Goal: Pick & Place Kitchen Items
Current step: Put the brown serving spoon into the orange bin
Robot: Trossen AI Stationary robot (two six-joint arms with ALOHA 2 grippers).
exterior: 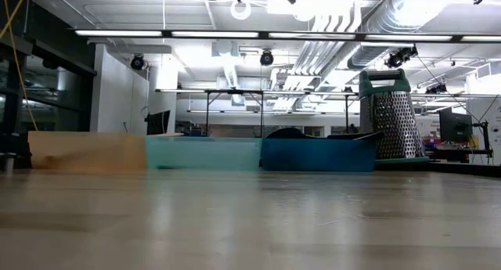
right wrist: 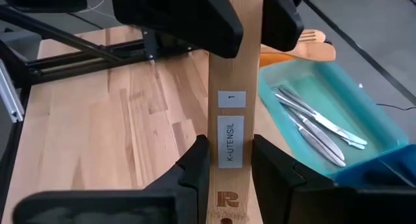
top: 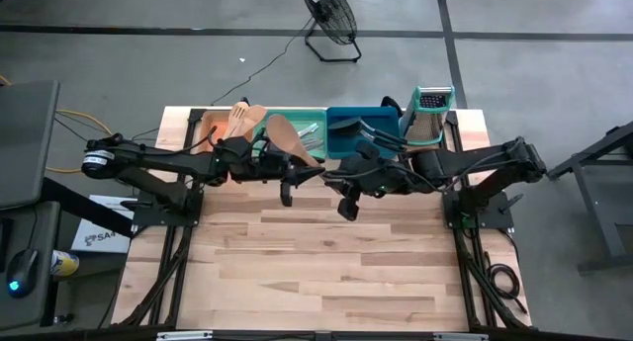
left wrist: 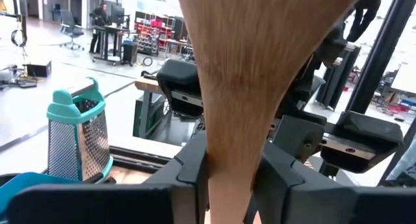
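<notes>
A pale wooden spatula hangs in the air between both grippers, above the table in front of the trays. Its broad blade fills the left wrist view. Its flat handle, with a white "K-UTENSIL" label, runs through the right wrist view. My left gripper is shut on it near the blade. My right gripper is shut on it farther down the handle. Neither gripper shows in the low view. My left gripper pinches the spatula's narrow neck, just below the blade, between its two fingers, which lie across the wood. The spatula is lifted clear of the table. My right gripper pinches the spatula's handle at the labelled stretch near its free end, one finger on each narrow edge, across the handle. The left gripper's fingers clamp the same handle farther along.
Along the far edge stand an orange tray with wooden utensils, a green tray with silver cutlery, a blue tray with a black turner, and a steel box grater with a teal top. Bare tabletop lies toward the near edge.
</notes>
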